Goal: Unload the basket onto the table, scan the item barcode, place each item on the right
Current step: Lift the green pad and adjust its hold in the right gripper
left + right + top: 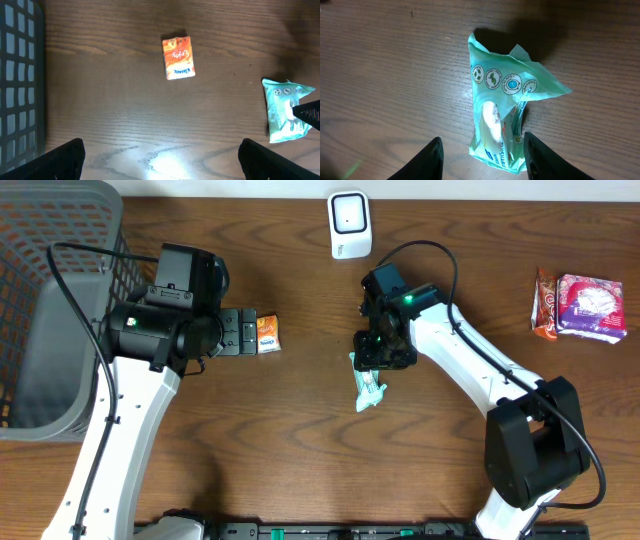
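A crumpled mint-green wipes pack lies flat on the wooden table, near its middle. My right gripper hangs over the pack's far end, open. The pack sits between the fingers, close to the right finger and well apart from the left one. A small orange tissue pack lies just ahead of my left gripper, which is wide open with only bare wood between its fingers. The green pack also shows at the right edge of the left wrist view. No barcode is visible.
A white scanner stands at the table's back edge. A grey mesh basket fills the left side. Two more snack packs lie at the far right.
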Action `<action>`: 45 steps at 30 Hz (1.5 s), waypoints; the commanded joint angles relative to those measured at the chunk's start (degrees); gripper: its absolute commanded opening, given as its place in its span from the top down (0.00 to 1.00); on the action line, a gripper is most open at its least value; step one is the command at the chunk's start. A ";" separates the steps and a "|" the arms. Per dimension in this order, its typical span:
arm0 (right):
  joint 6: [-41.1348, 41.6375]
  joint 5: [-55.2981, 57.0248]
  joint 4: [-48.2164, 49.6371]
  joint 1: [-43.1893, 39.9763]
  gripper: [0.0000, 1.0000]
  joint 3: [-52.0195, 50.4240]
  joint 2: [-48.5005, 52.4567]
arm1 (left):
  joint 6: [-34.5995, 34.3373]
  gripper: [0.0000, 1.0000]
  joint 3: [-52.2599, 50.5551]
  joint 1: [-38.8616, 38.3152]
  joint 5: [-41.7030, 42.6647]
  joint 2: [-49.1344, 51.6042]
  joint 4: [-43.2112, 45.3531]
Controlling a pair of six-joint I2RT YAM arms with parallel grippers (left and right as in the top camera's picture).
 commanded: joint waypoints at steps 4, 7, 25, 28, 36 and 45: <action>-0.42 0.28 0.24 0.79 0.53 0.87 -0.42 | -0.11 0.02 -0.11 -0.07 -0.52 -0.26 -0.22; -0.42 0.28 0.48 0.96 0.52 0.87 -0.42 | -0.11 0.02 -0.11 -0.07 -0.52 -0.26 -0.22; -0.42 1.77 0.52 1.29 0.46 0.85 -0.28 | -0.11 0.02 -0.11 -0.07 -0.52 -0.26 -0.22; -0.42 1.75 0.50 1.29 0.45 0.83 -0.07 | -0.11 0.02 -0.11 -0.07 -0.52 -0.26 -0.24; -0.42 1.77 0.55 1.29 0.44 0.33 0.00 | -0.11 0.02 -0.11 -0.07 -0.52 -0.26 -0.22; -0.42 1.77 0.57 1.29 0.44 0.28 0.02 | -0.11 0.02 -0.11 -0.07 -0.52 -0.26 -0.22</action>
